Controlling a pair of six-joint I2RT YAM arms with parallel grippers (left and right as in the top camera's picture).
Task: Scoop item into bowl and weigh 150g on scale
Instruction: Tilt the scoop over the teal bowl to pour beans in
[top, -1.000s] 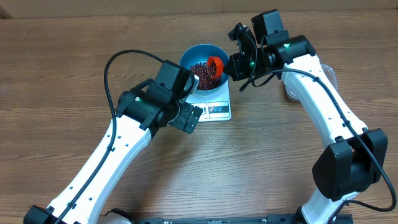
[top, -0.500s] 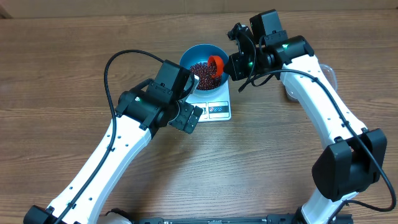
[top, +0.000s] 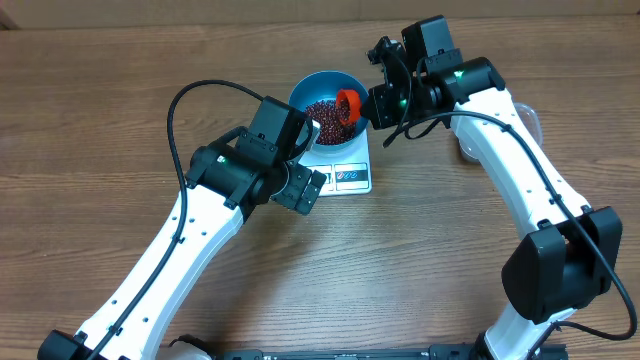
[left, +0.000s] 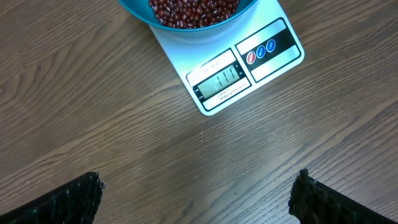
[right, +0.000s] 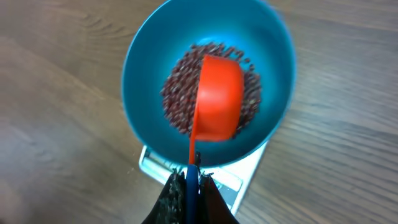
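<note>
Nearest me, the left gripper hangs over bare wooden table, its two dark fingers spread wide apart with nothing between them. Just beyond it sits the white scale, display and button panel along the edge facing that gripper. The blue bowl stands on the scale's far part, with the heap of dark red-brown beans inside it. The right gripper is clamped tight on the thin handle of an orange scoop, whose cup sits over the beans, inside the bowl's rim. Farther right, a clear tub shows partly behind the right arm.
</note>
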